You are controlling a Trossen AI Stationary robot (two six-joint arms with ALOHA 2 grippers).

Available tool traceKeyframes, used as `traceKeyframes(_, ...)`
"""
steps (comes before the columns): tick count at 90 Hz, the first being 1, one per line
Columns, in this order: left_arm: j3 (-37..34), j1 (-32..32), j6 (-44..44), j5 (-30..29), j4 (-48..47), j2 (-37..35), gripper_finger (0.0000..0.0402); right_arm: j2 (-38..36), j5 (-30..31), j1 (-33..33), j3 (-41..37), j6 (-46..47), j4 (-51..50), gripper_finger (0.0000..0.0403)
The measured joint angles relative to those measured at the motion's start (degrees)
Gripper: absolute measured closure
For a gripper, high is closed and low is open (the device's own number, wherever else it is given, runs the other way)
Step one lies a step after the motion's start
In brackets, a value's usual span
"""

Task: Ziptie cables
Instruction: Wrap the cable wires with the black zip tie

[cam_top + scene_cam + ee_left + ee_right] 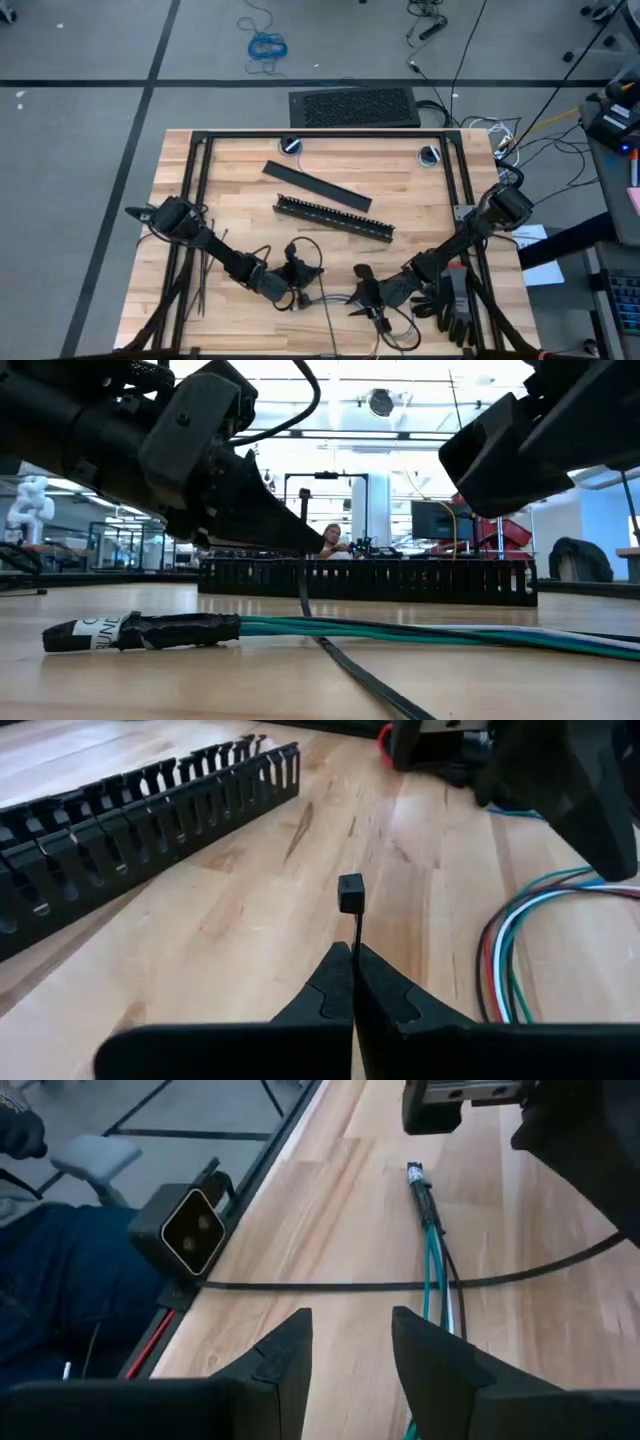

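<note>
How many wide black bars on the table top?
2. Flat black plastic bar lies mid-table; black slotted plastic bar lies just below it in the high view. None seems hidden.

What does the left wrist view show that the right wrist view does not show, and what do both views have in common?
Only the left wrist view shows the left gripper shut on a ziptie, whose square head stands above the fingertips, and the black slotted bar lying on the table.

Only the right wrist view shows the right gripper open and holding nothing, a small camera at the table's edge, and the taped end of the cables with a black strip lying across them.

Both show the wooden table and part of the cables.
</note>
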Motion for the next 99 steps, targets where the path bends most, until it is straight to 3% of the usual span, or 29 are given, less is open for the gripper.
traceKeyframes(35, 0.0, -0.04, -0.02, -0.71, 0.86, 0.0, 0.0402, 0.0, 0.29, 0.09, 0.0, -0.09, -0.22, 0.0273)
traceKeyframes(51, 0.0, -1.09, 1.51, -6.99, 5.22, 0.0, 0.0402, -0.04, 8.81, 0.11, 0.02, 0.0, -7.55, 0.0273)
traceKeyframes(99, 1.79, -0.11, -8.78, -4.63, 2.0, 4.49, 0.0402, -0.04, 9.15, 4.68, 0.07, 1.72, -5.59, 0.0273)
